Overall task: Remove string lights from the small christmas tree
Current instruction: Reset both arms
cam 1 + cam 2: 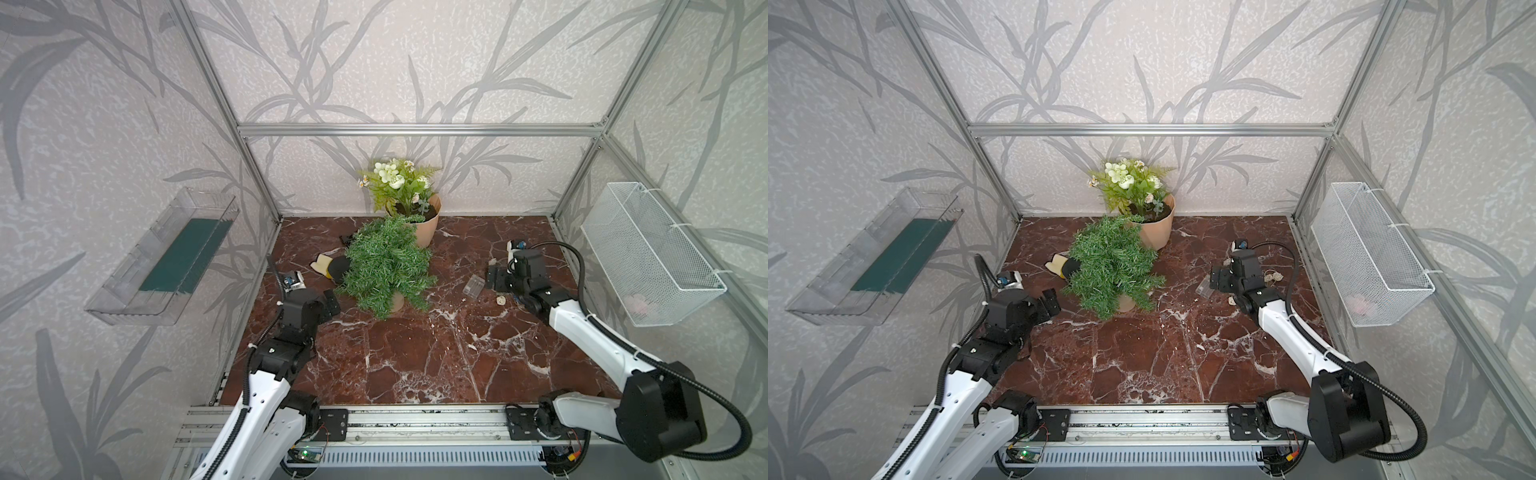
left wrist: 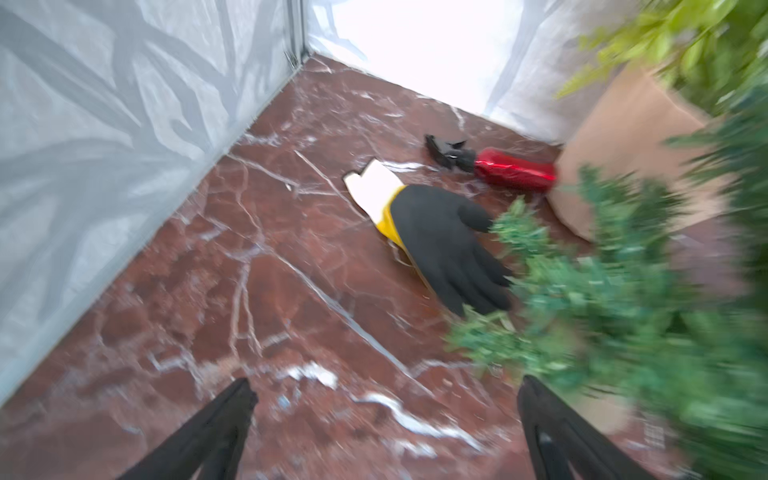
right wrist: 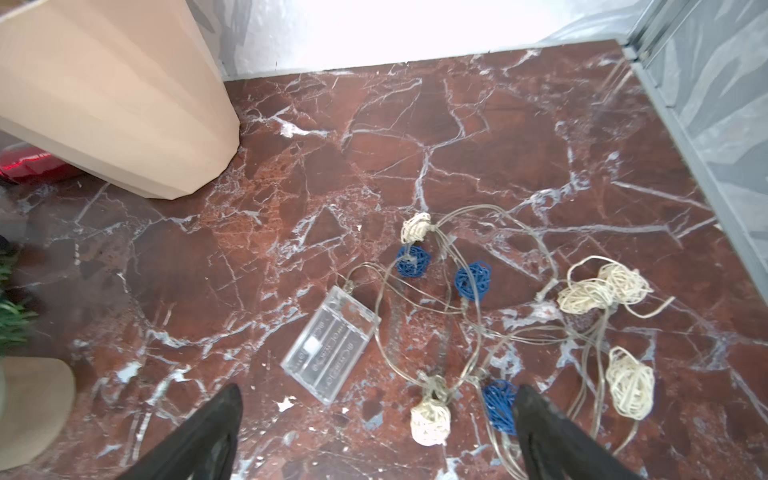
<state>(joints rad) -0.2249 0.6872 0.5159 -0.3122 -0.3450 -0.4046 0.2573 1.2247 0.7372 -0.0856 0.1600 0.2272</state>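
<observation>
The string lights (image 3: 473,279), a thin pale wire strung with small woven cream and blue balls, lay in a loose tangle on the red-brown marble surface (image 1: 415,365), well apart from the tree and on its right. Their small clear rectangular box (image 3: 330,345) lay flat at the edge of the tangle nearer the tree. The right end effector (image 3: 378,390) hung just above this heap with its black fingers spread wide and gripping nothing; a cream ball and a blue ball lay on the marble below the gap. The small bushy green Christmas tree (image 1: 386,266) stood mid-surface on its tan base, in front of a tan pot (image 1: 428,232) of white flowers. The left end effector (image 2: 384,386) was beside the tree's left flank, also spread wide and empty. Beyond it lay a black-and-yellow glove (image 2: 440,245) with a cream cuff, its fingers under the branches, and farther back a shiny red object (image 2: 515,170) against the pot.
</observation>
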